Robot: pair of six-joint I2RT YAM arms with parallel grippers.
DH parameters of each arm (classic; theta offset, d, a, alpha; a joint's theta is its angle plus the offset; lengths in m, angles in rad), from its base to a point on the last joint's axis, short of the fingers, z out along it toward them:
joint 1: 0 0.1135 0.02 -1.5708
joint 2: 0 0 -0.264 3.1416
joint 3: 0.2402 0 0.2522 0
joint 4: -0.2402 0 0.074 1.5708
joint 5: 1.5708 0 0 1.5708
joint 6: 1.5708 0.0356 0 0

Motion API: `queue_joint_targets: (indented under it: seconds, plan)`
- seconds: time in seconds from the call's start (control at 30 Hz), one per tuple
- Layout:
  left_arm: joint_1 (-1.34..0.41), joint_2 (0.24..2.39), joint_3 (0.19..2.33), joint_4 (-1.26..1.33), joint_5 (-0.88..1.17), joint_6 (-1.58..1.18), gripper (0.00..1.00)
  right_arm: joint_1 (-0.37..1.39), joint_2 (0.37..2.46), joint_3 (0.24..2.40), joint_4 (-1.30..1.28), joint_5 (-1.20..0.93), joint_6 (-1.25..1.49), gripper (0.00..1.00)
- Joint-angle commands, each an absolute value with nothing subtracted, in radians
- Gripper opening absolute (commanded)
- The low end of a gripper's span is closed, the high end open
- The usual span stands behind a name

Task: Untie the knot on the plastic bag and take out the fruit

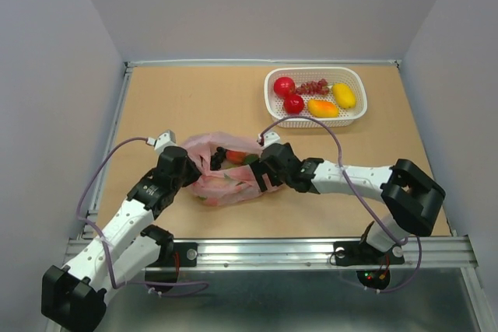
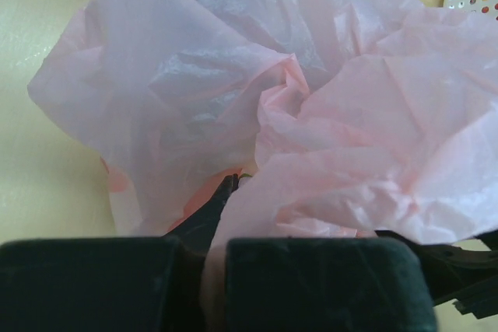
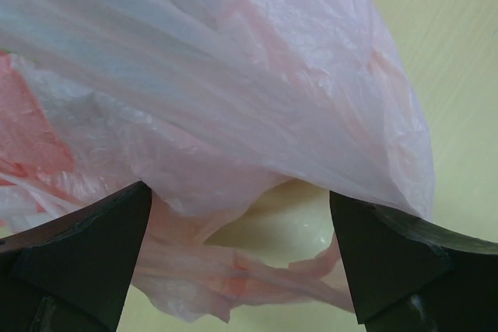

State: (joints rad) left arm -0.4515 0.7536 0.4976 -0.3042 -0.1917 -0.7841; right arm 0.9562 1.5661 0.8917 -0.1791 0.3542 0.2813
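The pink plastic bag lies crumpled on the table between my two grippers, with its mouth open upward. Inside it I see an orange-red fruit and a green fruit. My left gripper is at the bag's left edge, and in the left wrist view it is shut on a fold of the bag's film. My right gripper is at the bag's right edge. In the right wrist view its jaws stand wide apart, with the bag draped between and above them.
A white basket stands at the back right. It holds two red fruits, dark grapes, an orange-yellow fruit and a yellow fruit. A metal rail runs along the table's near edge.
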Motion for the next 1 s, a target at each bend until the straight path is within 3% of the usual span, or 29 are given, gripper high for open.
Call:
queue_joint_targets:
  seconds: [0.0, 0.33, 0.5, 0.7, 0.97]
  plan:
    - [-0.451, 0.77, 0.486, -0.29, -0.206, -0.79, 0.0, 0.946, 1.523, 0.793, -0.167, 0.318, 0.445, 1.0]
    - [-0.449, 0.778, 0.43, -0.23, -0.137, -0.804, 0.0, 0.945, 1.517, 0.678, -0.132, 0.2, 0.488, 1.0]
    - [-0.451, 0.796, 0.448, -0.215, -0.121, -0.784, 0.0, 0.946, 1.347, 0.707, -0.143, 0.051, 0.365, 1.0]
    - [-0.451, 0.805, 0.427, -0.209, -0.086, -0.792, 0.0, 0.946, 1.232, 0.925, -0.261, 0.006, 0.227, 1.0]
    - [-0.451, 0.792, 0.417, -0.204, -0.081, -0.804, 0.0, 0.948, 1.368, 1.152, -0.273, -0.212, 0.138, 0.94]
